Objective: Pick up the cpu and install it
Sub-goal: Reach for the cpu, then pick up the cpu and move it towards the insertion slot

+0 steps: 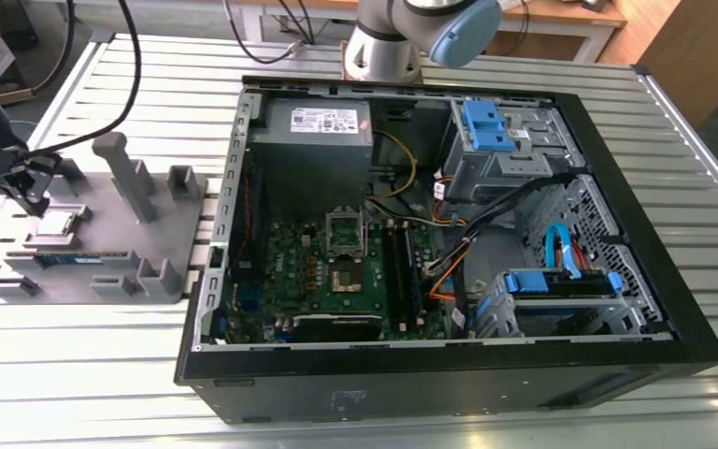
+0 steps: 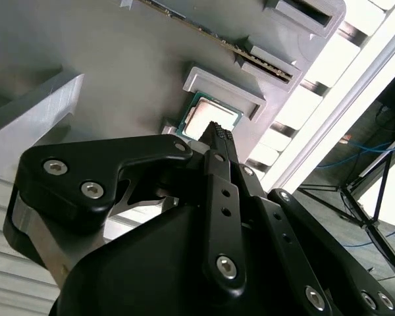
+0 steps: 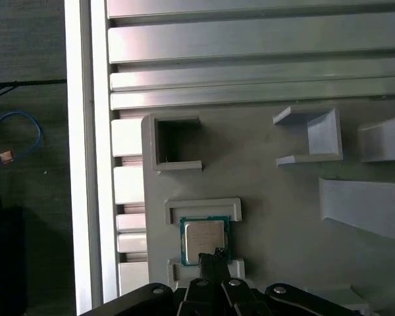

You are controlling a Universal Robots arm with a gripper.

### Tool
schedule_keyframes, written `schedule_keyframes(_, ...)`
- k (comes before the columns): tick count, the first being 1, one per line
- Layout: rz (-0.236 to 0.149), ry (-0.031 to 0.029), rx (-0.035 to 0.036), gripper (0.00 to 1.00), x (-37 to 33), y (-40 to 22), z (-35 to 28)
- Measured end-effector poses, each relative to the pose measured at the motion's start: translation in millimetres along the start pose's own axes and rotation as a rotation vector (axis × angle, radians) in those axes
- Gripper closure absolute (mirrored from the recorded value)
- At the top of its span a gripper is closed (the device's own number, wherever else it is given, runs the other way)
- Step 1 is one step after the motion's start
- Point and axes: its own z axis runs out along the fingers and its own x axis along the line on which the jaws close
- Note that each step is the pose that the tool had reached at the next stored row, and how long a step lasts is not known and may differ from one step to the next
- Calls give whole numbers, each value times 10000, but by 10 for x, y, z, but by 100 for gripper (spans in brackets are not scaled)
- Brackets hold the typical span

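The cpu is a small square chip with a shiny metal top. It lies flat in a framed pocket of the grey fixture plate, at the exterior view's left. Both wrist views show the cpu resting in that pocket. My gripper hangs just above the chip with its black fingertips pressed together, shut on nothing. In the second wrist view the gripper covers the chip's near edge. The open computer case lies to the exterior view's right, its motherboard socket uncovered.
The fixture plate carries grey posts and brackets, and a blue circuit strip in a slot. Inside the case are a power supply, blue drive cages and cables. The ribbed table's edge runs close to the cpu pocket.
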Motion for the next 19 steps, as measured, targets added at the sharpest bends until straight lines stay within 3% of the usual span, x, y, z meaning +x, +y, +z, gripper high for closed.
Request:
schedule_keyframes(3,0,1,0,89,9,9,33)
schedule_keyframes(19,0,0,5,89,10,8,76)
